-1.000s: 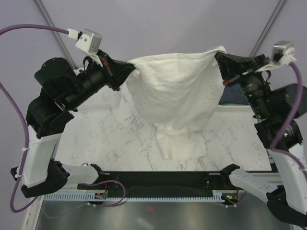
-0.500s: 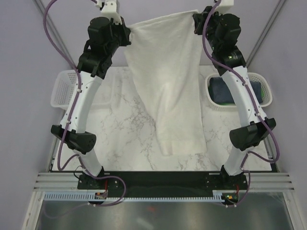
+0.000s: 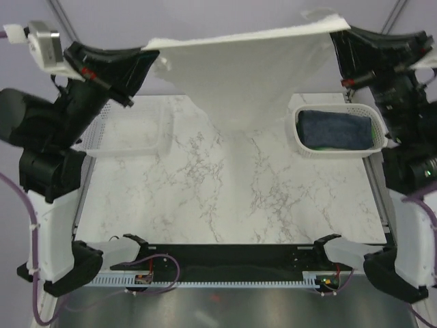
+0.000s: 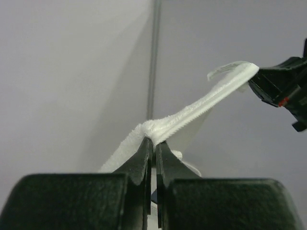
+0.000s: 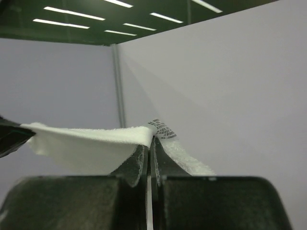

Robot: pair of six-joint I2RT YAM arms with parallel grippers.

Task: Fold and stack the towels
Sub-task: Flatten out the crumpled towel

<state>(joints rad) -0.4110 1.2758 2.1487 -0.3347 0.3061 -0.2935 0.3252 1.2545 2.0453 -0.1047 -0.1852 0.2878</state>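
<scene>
Spreading step: the left gripper [image 4: 153,142] and the right gripper [image 5: 149,143], each with its jaws clamped on an upper corner of the cream-white towel [image 3: 246,75], hold its top edge taut and nearly level high above the marble tabletop [image 3: 225,198]. The cloth hangs in a narrowing drape over the far middle. A clean lay-down probably calls for lowering both corners at matched height and tension, so the tail flattens without bunching and clears the right mesh basket [image 3: 295,130] holding the folded navy-blue towel [image 3: 336,128].
</scene>
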